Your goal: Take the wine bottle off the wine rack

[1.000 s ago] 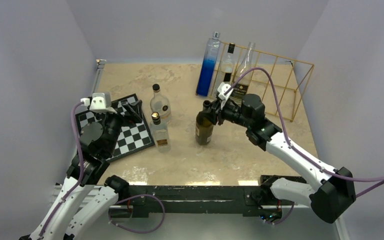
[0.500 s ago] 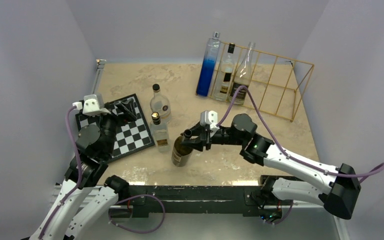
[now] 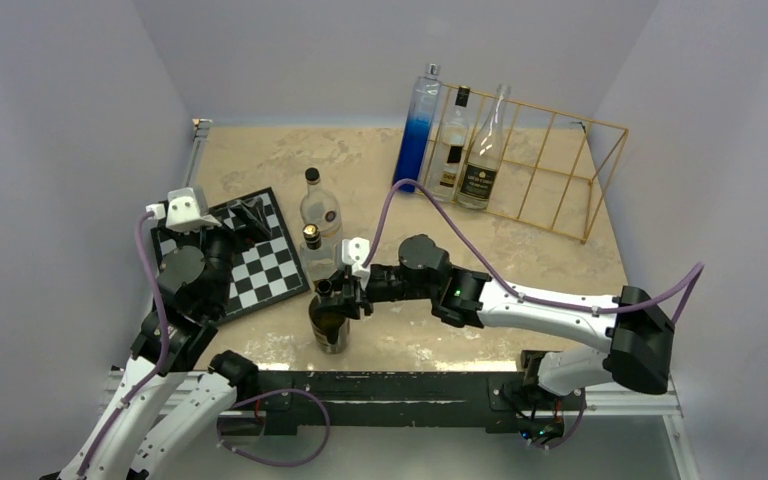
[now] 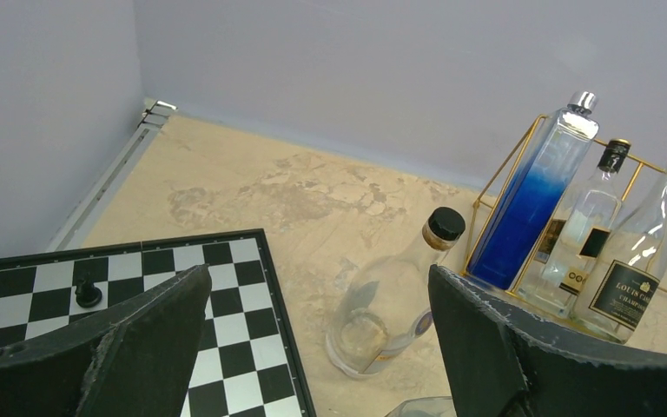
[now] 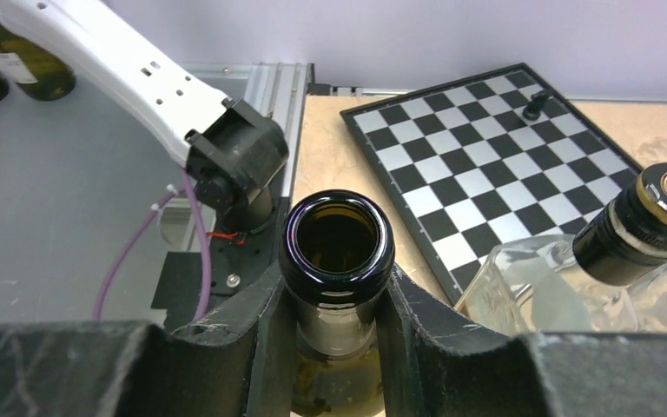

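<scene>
**Right arm gripping a dark bottle by its neck, clear of the rack**

The right gripper (image 5: 336, 326) was pinched on the neck of the dark brown glass wine bottle (image 3: 330, 322), one finger either side just under the open mouth. The bottle stood upright near the front edge of the beige marbled table (image 3: 260, 160). It was well apart from the long gold wire wine rack (image 3: 560, 150) at the back right, and just beside a small square clear bottle with a gold cap (image 3: 319, 265). I could not tell whether its base touched down. The left gripper (image 4: 317, 295) hung spread and empty over the black-and-white checkerboard (image 3: 270, 275). A good finish, I judged, meant lowering straight until the base sat flat, then parting the fingers gently without nudging the neighbouring bottle.
</scene>
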